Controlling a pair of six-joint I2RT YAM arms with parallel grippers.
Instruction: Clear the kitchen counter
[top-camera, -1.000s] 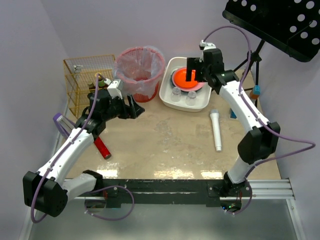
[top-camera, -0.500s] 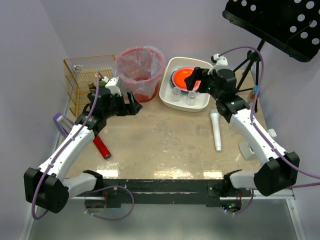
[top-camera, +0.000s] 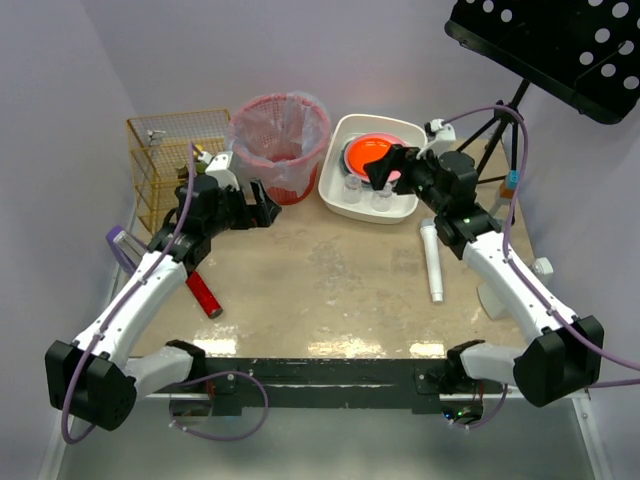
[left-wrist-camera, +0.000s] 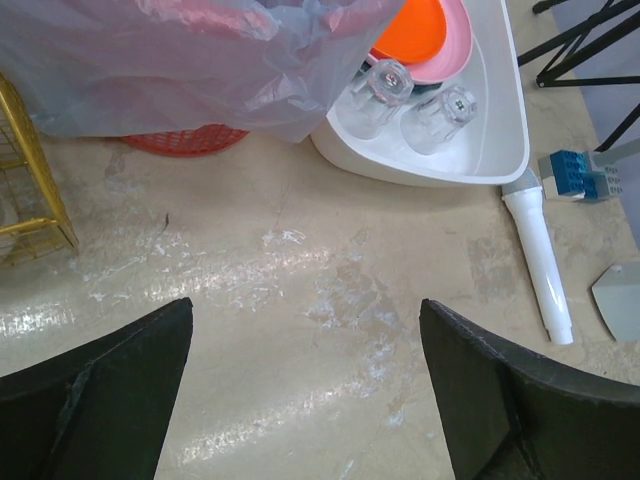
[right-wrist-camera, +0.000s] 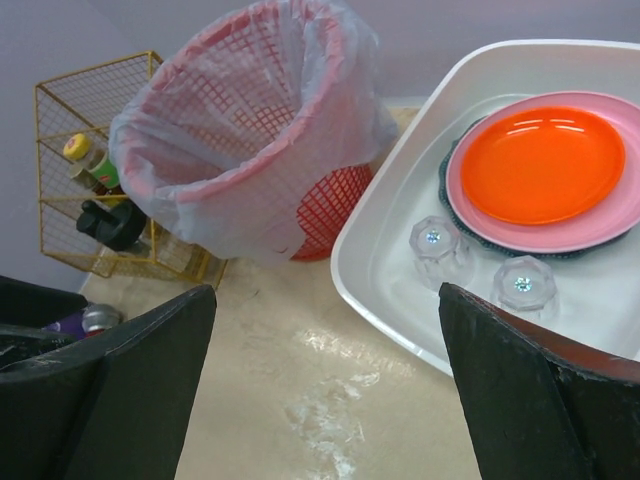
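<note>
The kitchen counter (top-camera: 330, 290) is a beige marbled top. On it lie a red cylinder (top-camera: 204, 294) at the left and a white tube (top-camera: 433, 262) at the right. My left gripper (top-camera: 262, 205) hovers open near the foot of the red basket (top-camera: 280, 140), nothing between its fingers. In the left wrist view bare counter (left-wrist-camera: 300, 250) shows between them and the white tube (left-wrist-camera: 540, 262) lies beyond. My right gripper (top-camera: 385, 170) stands open and empty over the white tub (top-camera: 335, 170).
The white tub (right-wrist-camera: 370, 270) holds an orange plate (right-wrist-camera: 545, 165) on a pink one and two clear glasses (right-wrist-camera: 435, 245). A yellow wire rack (top-camera: 165, 160) with bottles stands back left. A blue block (left-wrist-camera: 575, 175) lies by the tube. A stand's black legs (top-camera: 505, 120) rise back right.
My right arm has dropped its elbow and kept the gripper above the orange plate. The left gripper's jaws have spread wider, the arm barely shifting.
</note>
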